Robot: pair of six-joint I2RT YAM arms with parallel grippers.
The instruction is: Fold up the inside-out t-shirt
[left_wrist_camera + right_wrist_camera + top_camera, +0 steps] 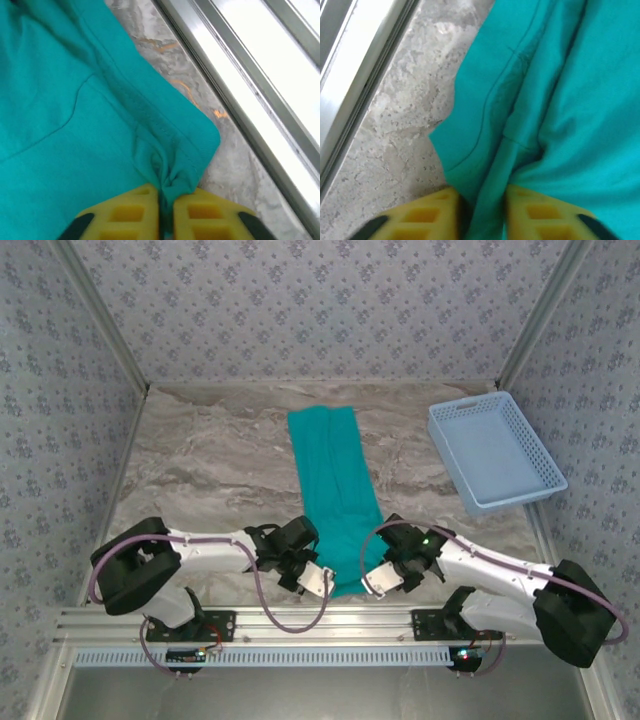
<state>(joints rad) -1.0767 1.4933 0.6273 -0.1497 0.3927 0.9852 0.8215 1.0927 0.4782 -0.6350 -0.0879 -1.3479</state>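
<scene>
Overhead, the inside-out t-shirt (335,490) lies as a long, narrow teal strip down the middle of the marbled table (200,470), well apart from the light blue basket (495,452), with the left gripper (322,578) and right gripper (368,578) at its two near corners. From the left wrist, the yellow fingers (130,215) are pressed together on a puckered bit of hem at the shirt's corner, near the metal rail (260,75). From the right wrist, the fingers (427,215) pinch a thicker fold of cloth by the shirt's edge.

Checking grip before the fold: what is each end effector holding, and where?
The t-shirt, at its near edge: left end effector pinches its left corner, right end effector its right corner.
</scene>
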